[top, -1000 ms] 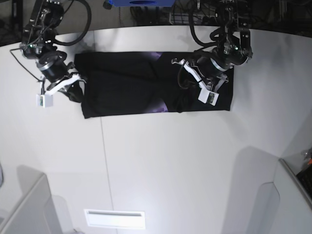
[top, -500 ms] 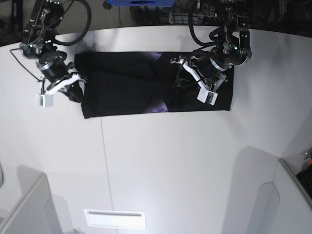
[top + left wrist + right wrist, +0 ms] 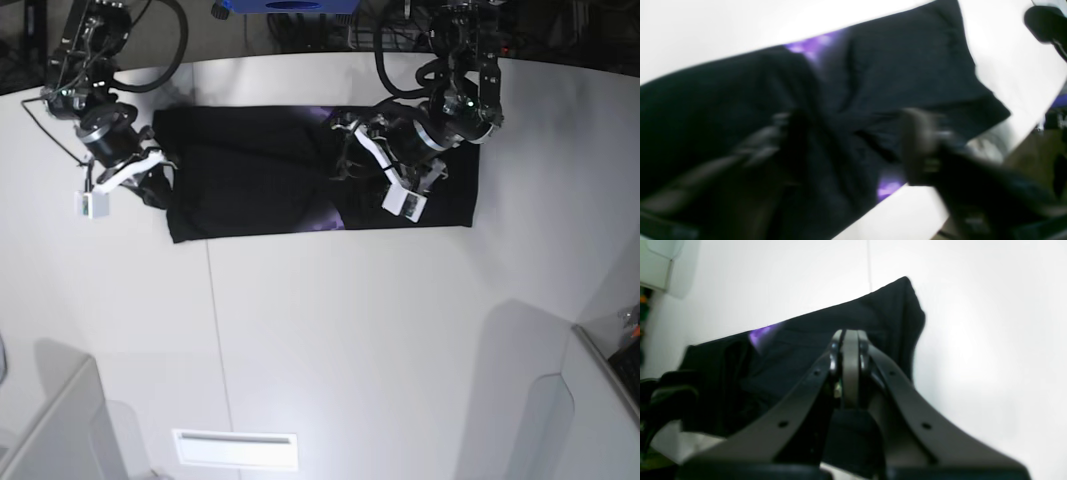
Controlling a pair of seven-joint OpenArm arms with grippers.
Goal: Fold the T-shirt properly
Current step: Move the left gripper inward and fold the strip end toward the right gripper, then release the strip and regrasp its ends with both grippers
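The black T-shirt (image 3: 250, 180) lies as a long flat band across the far part of the white table (image 3: 350, 330). Purple print peeks out at a fold (image 3: 325, 215). My left gripper (image 3: 345, 155) hangs over the band's middle. In the left wrist view its blurred fingers (image 3: 917, 143) stand apart above the T-shirt (image 3: 907, 66), so the left gripper (image 3: 850, 136) is open. My right gripper (image 3: 155, 182) sits at the band's left end. Over the T-shirt (image 3: 806, 336) the right gripper (image 3: 846, 340) is shut, tips pressed together. Whether cloth is pinched there I cannot tell.
A white slotted plate (image 3: 235, 448) lies near the front edge. Grey housings stand at the front left (image 3: 50, 430) and front right (image 3: 560, 400). A blue object (image 3: 285, 5) and cables sit beyond the far edge.
My left gripper has moved left along the T-shirt toward its middle, and its fingers have spread. The right arm has stayed put.
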